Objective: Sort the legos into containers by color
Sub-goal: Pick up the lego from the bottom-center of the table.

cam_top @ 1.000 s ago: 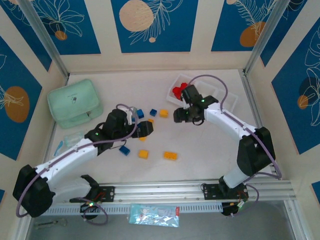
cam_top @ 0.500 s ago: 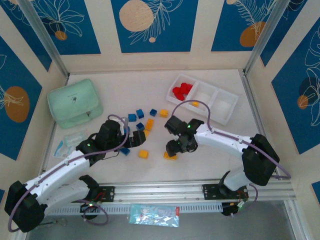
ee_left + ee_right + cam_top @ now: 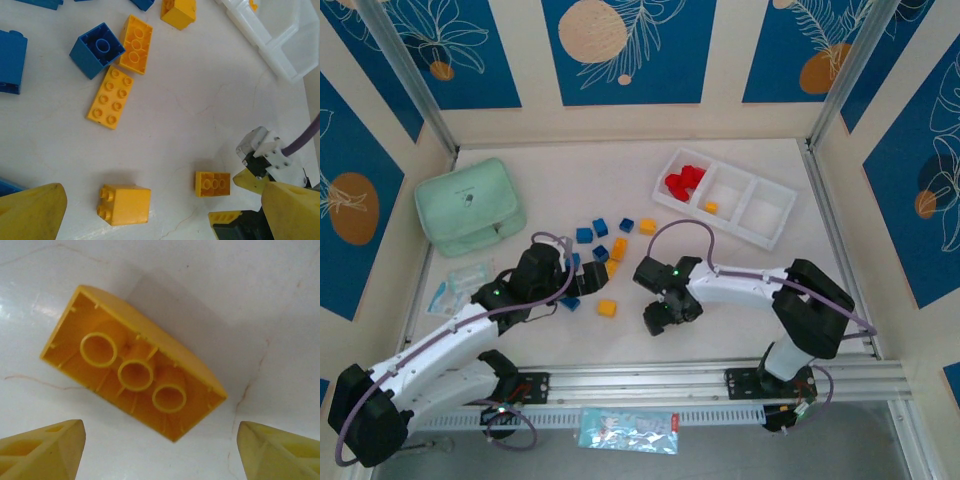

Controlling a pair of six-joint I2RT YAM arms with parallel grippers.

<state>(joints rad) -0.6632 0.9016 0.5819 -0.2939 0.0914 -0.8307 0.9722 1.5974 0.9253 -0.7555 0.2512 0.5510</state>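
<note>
Right pincer [image 3: 160, 452]: open over an upturned yellow brick [image 3: 132, 375] on the table [image 3: 250, 300].
Left pincer [image 3: 160, 215]: open, above scattered yellow bricks [image 3: 111, 97].

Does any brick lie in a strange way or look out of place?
Yes. The yellow brick under the right hand lies upside down, hollow side up. A small blue brick in the loose group also shows its hollow side. Nothing looks broken.
</note>
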